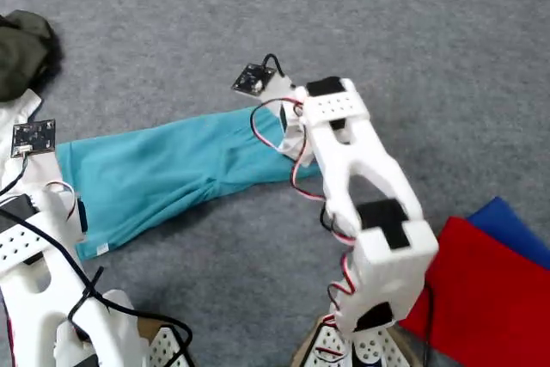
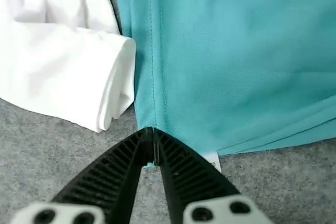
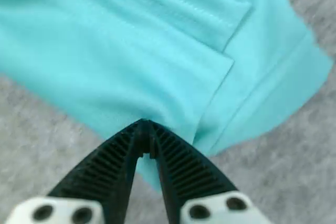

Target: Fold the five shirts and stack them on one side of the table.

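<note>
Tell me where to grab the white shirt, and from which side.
Pinch the white shirt at the open end of its rolled fold, probably coming in over the bare table: the layers gape there and look thick enough to pinch.

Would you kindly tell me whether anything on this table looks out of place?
The dark green shirt lies crumpled in the far corner beside the white shirt, apart from the red shirt and blue shirt opposite. The teal shirt lies skewed.

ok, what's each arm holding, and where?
Both hold the teal shirt: left gripper at the hem edge by the label, right gripper at the opposite end's edge.
</note>
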